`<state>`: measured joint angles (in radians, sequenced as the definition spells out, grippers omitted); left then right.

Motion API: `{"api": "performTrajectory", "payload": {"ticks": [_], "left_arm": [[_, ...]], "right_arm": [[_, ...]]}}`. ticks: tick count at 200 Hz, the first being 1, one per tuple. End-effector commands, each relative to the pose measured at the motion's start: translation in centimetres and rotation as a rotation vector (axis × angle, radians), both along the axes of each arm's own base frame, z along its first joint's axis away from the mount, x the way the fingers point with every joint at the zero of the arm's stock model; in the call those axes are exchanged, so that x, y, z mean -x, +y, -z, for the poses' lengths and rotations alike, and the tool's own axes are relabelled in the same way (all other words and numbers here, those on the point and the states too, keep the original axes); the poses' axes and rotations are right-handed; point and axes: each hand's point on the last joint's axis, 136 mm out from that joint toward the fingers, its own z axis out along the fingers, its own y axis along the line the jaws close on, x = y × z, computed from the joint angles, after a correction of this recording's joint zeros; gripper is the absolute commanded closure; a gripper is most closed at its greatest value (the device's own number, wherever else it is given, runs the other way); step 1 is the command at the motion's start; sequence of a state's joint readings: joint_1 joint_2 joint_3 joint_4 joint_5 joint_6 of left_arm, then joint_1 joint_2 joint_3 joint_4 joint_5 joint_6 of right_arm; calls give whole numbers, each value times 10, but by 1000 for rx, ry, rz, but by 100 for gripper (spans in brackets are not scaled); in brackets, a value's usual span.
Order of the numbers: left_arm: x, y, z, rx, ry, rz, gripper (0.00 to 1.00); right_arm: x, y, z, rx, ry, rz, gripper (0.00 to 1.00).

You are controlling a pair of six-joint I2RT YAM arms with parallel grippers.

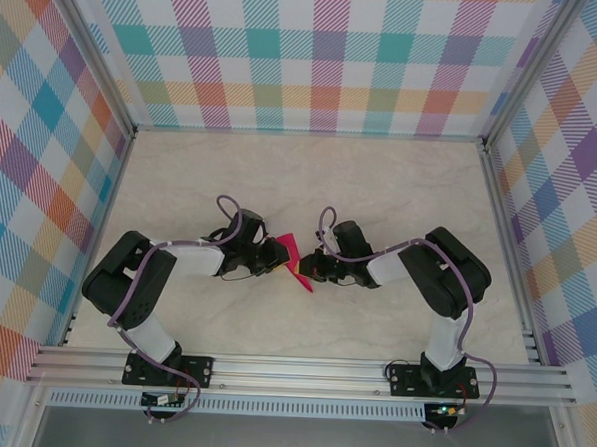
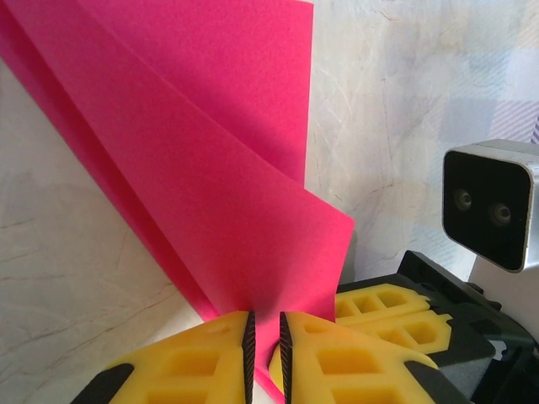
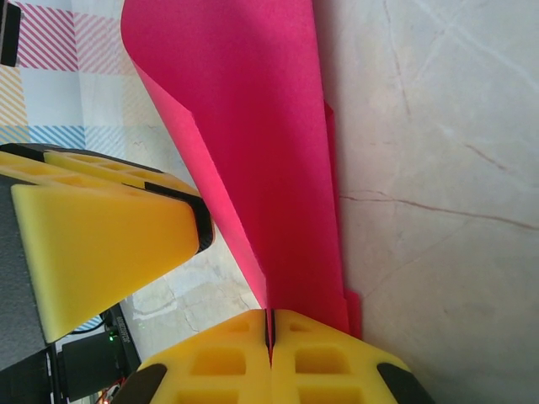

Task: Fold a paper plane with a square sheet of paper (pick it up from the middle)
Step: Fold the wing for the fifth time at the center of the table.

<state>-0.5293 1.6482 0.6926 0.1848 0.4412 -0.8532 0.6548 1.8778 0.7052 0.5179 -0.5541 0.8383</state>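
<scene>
- Right hand (image 3: 271,324): yellow fingers pressed flat together and pinching the bottom edge of the pink sheet (image 3: 253,126). No gap shows between the pads.
- Left hand (image 2: 265,326): fingers almost together, only a thin slit between them. A fold of the sheet runs down into that slit. I cannot tell whether the pads actually clamp it.
- Sheet: already folded into several layers. From the left wrist view two flaps fan up and away from the slit, with one free corner pointing toward the right hand.
- From the right wrist view, the sheet rises from the pinch as a tall curved flap. A narrower layer lies behind it on the surface side.
- The hands sit on opposite sides of the sheet, tips facing each other and very close. The left hand's yellow fingertip reaches the sheet's edge in the right wrist view.
- The right hand's fingers sit just beside the sheet's lower corner in the left wrist view. Its grey wrist camera (image 2: 493,206) is a bit further out.
- Surface (image 1: 400,189): pale marbled top directly under the sheet. From above, the sheet is roughly at its middle, nearer the arm bases than the far wall.
- Beyond the sheet, both arms bend back to bases on the aluminium rail (image 1: 301,369) at the near edge. Plaid walls (image 1: 328,45) enclose the other three sides.
</scene>
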Motion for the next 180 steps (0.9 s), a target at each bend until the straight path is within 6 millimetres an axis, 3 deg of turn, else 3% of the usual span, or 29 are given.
{"api": "performTrajectory", "payload": {"ticks": [1,180], "left_arm": [[-5,-10,-8,16,-41,43,82],[-7,-5,14,-56,-8,47,85]], "right_arm": [[5,-12,29,89,78,30,95],[7,-15,36,118,128,37,95]]}}
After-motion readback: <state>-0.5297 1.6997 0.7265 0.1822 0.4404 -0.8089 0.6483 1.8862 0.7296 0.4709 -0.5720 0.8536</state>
